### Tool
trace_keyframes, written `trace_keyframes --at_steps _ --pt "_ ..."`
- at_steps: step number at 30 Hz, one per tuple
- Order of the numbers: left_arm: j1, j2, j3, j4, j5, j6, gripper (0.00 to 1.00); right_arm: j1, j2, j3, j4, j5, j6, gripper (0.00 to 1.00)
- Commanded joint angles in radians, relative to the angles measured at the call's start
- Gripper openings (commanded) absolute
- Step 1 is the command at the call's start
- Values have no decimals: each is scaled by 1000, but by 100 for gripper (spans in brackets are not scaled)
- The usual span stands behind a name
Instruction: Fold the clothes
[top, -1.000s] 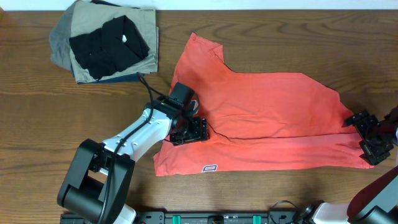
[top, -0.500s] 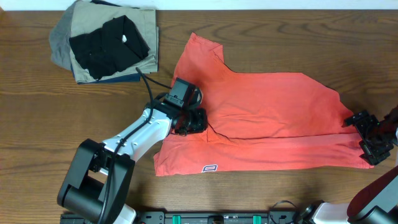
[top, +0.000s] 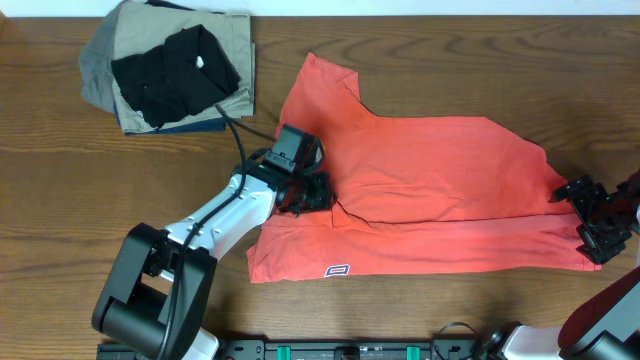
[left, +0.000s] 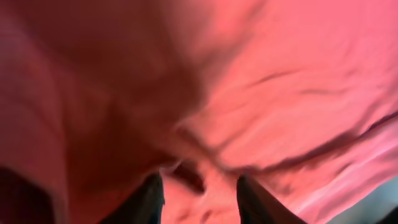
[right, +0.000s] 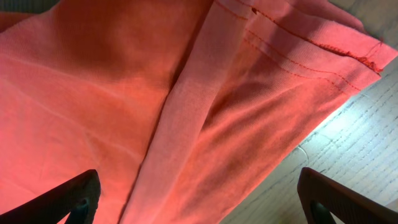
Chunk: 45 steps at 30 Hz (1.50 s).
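Across mid-frame the shirt (top: 430, 180) is lying long-axis left-to-right — left claw (top: 305, 195) is resting on its left part, narrow, grip unclear; right claw (top: 598, 222) is hovering wide open at its right edge.

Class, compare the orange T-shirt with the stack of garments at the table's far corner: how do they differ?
The T-shirt lies spread wide, barely folded; the stack is compact and layered. The T-shirt is orange; the stack mixes black, khaki and grey. Both are cloth lying on the wooden table.
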Motion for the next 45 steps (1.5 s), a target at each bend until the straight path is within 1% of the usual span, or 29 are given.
trace_keyframes --at_steps 1,5,11,20,21,22,26,29,30,34,36,39,42,45 --pt "3 -33 27 -61 -14 -11 41 5 -10 6 6 -5 -24 99" --pt "2 -78 28 -117 -14 -20 42 5 -10 6 9 -4 -24 99" --pt "-14 -47 27 -151 -14 -68 45 5 -10 6 9 -5 -24 99" --pt "-32 32 27 -85 -19 -148 48 6 -10 6 7 -5 -24 99" --pt "-32 39 27 -77 -23 -159 54 6 -10 6 7 -5 -24 99" --pt "-32 47 27 -67 -23 -171 58 6 -10 6 7 -5 -24 99" --pt "-31 62 27 -42 -50 -198 59 6 -10 6 8 -5 -24 99" --pt "-31 63 27 -28 -71 -199 59 5 -10 6 8 -5 -24 99" --pt "-31 63 27 -21 -71 -198 56 5 -10 6 8 -5 -24 99" --pt "-31 63 27 9 -83 -198 33 6 -10 6 9 -5 -24 99" --pt "-31 63 27 19 -94 -198 24 6 -10 6 9 -4 -24 99" --pt "-31 63 27 32 -94 -198 19 5 -10 6 9 -4 -24 99" --pt "-31 64 27 33 -95 -187 6 5 -10 6 9 -4 -24 99" --pt "-31 64 27 39 -128 -182 6 5 -10 6 9 -5 -24 99"
